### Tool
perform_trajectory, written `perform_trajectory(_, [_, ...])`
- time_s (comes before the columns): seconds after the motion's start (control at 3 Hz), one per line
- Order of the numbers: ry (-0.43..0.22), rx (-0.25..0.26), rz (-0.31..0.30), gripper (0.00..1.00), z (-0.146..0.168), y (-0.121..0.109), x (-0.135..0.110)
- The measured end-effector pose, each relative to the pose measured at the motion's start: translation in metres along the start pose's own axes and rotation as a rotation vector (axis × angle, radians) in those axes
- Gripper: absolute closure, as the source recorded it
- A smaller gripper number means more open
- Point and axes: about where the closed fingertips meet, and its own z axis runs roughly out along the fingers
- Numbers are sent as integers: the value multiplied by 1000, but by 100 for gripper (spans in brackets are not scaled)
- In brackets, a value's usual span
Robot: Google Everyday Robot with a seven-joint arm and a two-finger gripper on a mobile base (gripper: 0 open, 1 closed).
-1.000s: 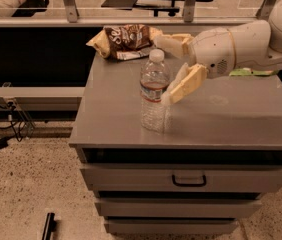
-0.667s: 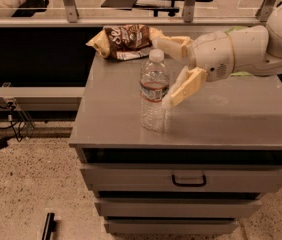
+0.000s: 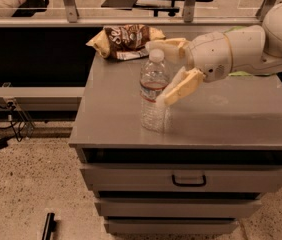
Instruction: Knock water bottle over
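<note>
The water bottle stands upright near the front left of the grey cabinet top. It is clear and ribbed, with a white cap and a red label band. My gripper reaches in from the right at the bottle's upper half. It is open: one cream finger lies behind the cap, and the other finger is in front of the bottle's right side, at or near its body. The gripper holds nothing.
A crumpled brown chip bag lies at the back left of the cabinet top. A green item shows partly behind the arm. Drawers are below. Cables lie on the floor at left.
The arm has shifted slightly left toward the bottle. The bottle still stands upright in the same spot.
</note>
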Motion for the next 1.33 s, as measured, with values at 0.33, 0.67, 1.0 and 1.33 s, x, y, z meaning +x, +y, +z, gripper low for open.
perform_trajectory(0.33, [-1,-4,-1,38,2,0,-1])
perform_trajectory(0.67, [-2,-8,-3,62,4,1,-2])
perform_trajectory(1.0, [37,40,-7,85,0,-3,-15])
perform_trajectory(1.33, [176,116,-28,100,-11,-11,-46])
